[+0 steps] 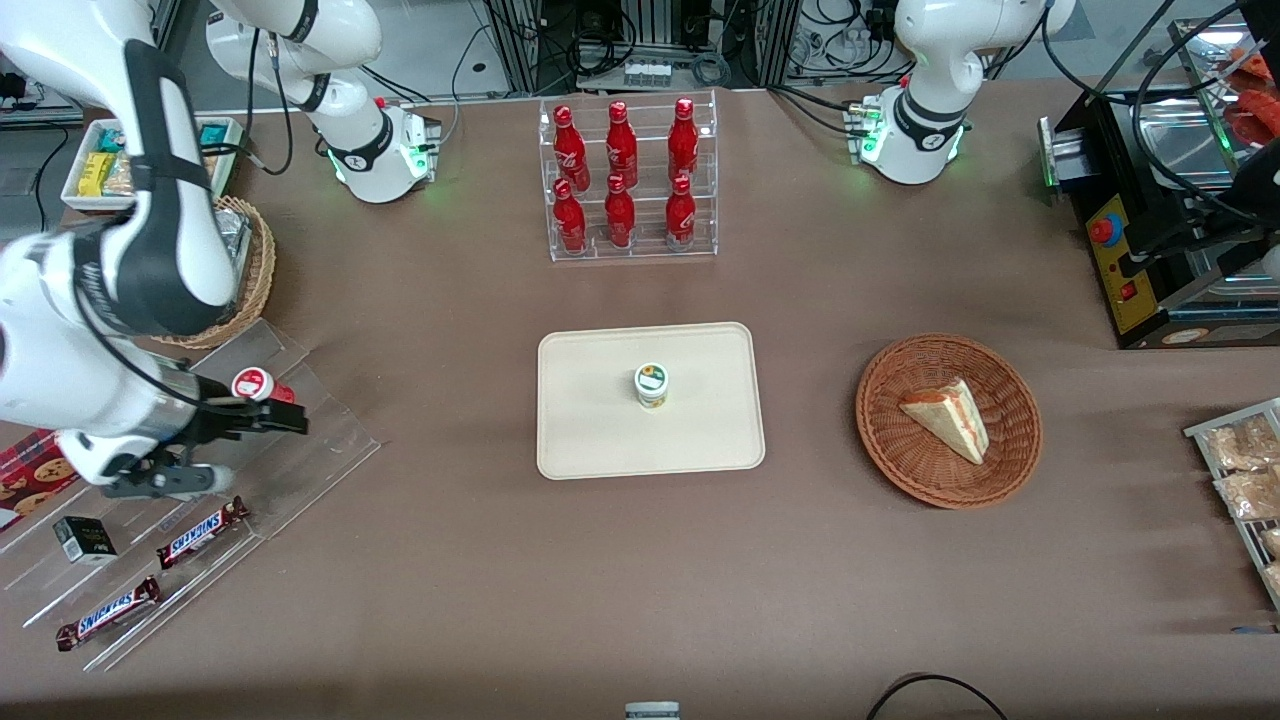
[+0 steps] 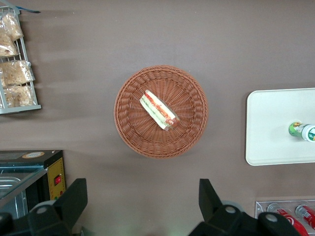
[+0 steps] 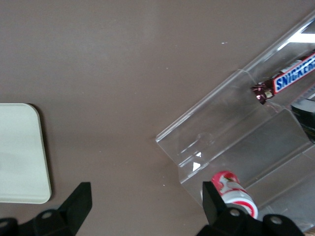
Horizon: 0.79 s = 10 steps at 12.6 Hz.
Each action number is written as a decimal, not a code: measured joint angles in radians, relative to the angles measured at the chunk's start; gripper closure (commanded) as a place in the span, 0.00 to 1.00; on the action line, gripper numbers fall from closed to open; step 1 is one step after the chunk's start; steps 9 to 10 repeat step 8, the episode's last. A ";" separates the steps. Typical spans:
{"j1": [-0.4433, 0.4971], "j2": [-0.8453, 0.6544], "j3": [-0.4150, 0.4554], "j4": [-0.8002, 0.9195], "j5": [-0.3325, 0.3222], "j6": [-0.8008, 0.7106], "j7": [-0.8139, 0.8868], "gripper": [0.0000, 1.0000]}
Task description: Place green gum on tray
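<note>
The green gum [image 1: 651,385] is a small white bottle with a green band. It stands upright near the middle of the cream-beige tray [image 1: 600,440]. Both also show in the left wrist view, the gum [image 2: 301,131] on the tray [image 2: 275,118]. My right gripper [image 1: 285,420] is open and empty. It hovers over the table beside the clear acrylic stand at the working arm's end of the table, well apart from the tray. In the right wrist view the gripper [image 3: 146,204] is over bare table, between a corner of the tray [image 3: 19,152] and a red-lidded bottle [image 3: 230,189].
The red-lidded bottle [image 1: 253,384] stands on the stepped acrylic stand [image 1: 330,440] with two Snickers bars [image 1: 200,532] and a small black box [image 1: 84,538]. A rack of red cola bottles [image 1: 628,180] stands farther from the camera than the tray. A wicker basket holds a sandwich [image 1: 948,415].
</note>
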 measured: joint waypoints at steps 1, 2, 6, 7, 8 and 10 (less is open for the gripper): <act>-0.015 -0.025 0.002 -0.015 -0.001 -0.007 -0.022 0.00; -0.028 -0.054 0.003 -0.037 -0.001 -0.016 -0.040 0.00; -0.069 -0.154 0.011 -0.092 -0.003 -0.120 -0.051 0.00; -0.082 -0.174 0.018 -0.095 -0.004 -0.153 -0.051 0.00; -0.091 -0.188 0.023 -0.096 -0.011 -0.178 -0.050 0.00; -0.091 -0.188 0.023 -0.096 -0.011 -0.178 -0.050 0.00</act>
